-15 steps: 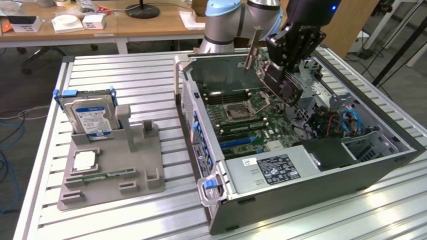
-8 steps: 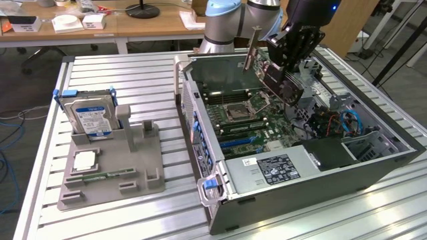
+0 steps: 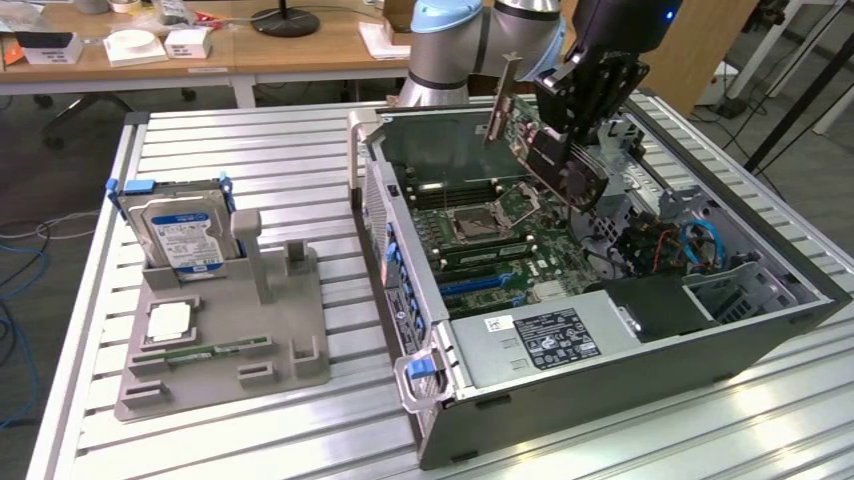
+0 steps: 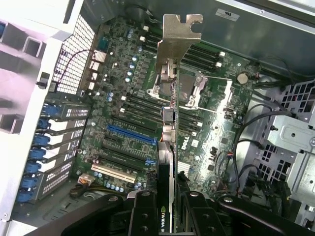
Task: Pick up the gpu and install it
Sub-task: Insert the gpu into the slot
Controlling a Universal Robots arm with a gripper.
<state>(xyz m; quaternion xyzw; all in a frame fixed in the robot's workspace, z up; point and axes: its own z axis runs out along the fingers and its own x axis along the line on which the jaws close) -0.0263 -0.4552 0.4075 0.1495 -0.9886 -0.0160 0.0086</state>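
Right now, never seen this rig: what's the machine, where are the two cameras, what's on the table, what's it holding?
The machine is a Universal Robots arm with a black gripper at its end. The exterior view comes from a camera standing off the arm, looking down at the slatted metal table. The wrist view comes from a camera on the arm's wrist, looking along the gripper into the open computer case at the motherboard. The gripper is shut on the gpu, a dark card with a silver bracket, held in the air above the motherboard, not seated in a slot. At the exterior view's left, a grey holder carries an upright hard drive, a processor chip and a memory stick.
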